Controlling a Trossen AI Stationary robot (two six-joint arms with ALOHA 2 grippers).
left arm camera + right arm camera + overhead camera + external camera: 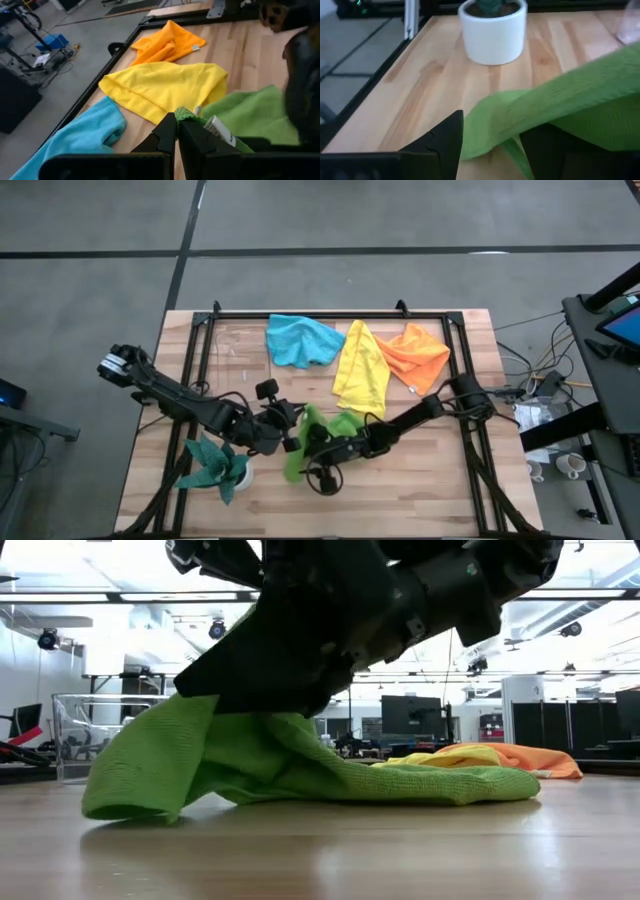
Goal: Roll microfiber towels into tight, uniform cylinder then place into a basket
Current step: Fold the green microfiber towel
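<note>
The green towel (300,765) lies crumpled at the table's (420,490) front middle, one end raised where both grippers meet over it. The left gripper (176,131) is closed, its fingers pinching a folded edge of the green towel beside its white label (220,131). The right gripper (490,145) reaches in from the other side with its jaws apart, a band of green cloth lying across the gap between them; whether it grips the cloth cannot be told. Just in front of the left arm stands the plant (218,465) in its white pot (493,31), near the table's front left corner.

Farther back, the yellow towel (360,367) lies spread, its near end close to the green one. The orange towel (415,352) sits just to its right, overlapping it, and the blue towel (302,340) lies to the left near the far edge. The clear basket (90,735) stands at the back left, inside the black frame (330,314), apart from all the towels.
</note>
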